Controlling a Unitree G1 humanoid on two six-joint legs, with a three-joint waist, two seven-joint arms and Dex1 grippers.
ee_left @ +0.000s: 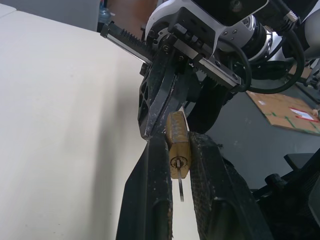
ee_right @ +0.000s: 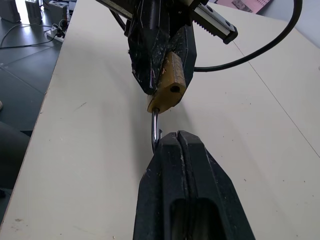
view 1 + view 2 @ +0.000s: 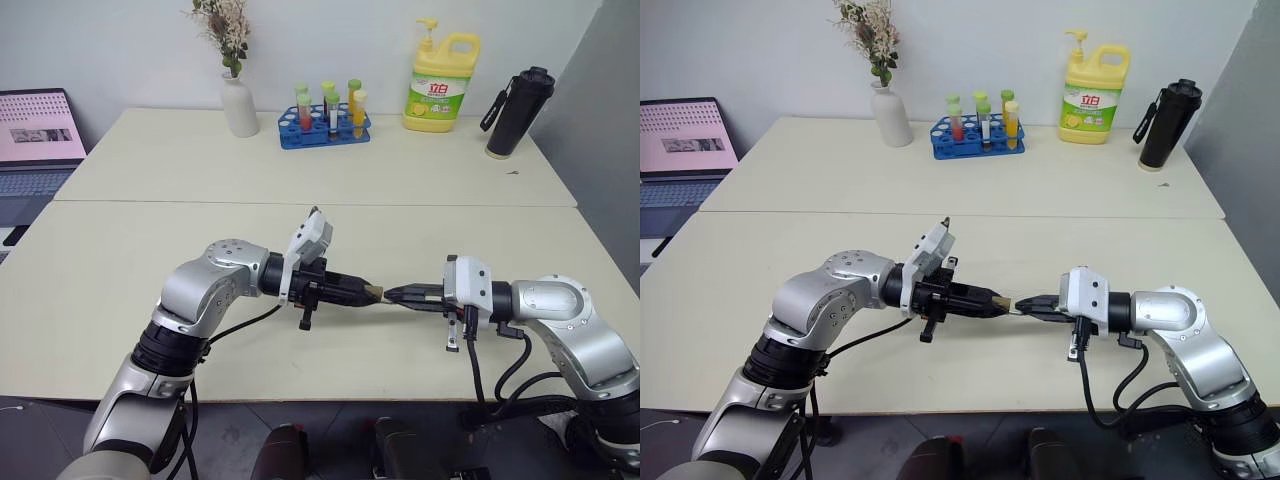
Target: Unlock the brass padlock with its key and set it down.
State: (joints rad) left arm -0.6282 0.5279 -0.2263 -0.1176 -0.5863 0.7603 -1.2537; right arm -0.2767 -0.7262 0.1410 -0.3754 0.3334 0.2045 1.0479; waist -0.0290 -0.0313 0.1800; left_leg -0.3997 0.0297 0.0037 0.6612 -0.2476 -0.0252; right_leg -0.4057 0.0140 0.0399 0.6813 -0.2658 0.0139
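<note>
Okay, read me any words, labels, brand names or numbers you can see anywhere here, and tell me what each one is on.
Yellow detergent bottle: green label with red characters, seemingly "立白"; the smaller print is too small to read.
Laptop screen: a pink page with a picture, text too blurred to read.
Cardboard on the floor: a printed sticker, unreadable.
Brass padlock, black bottle, test tube rack, white vase: no readable marking.

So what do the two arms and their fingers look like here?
Both arms have rounded silver-grey shells with black joints and loose black cables. The left gripper and right gripper each have a white block at the wrist and two black fingers with textured inner faces.
</note>
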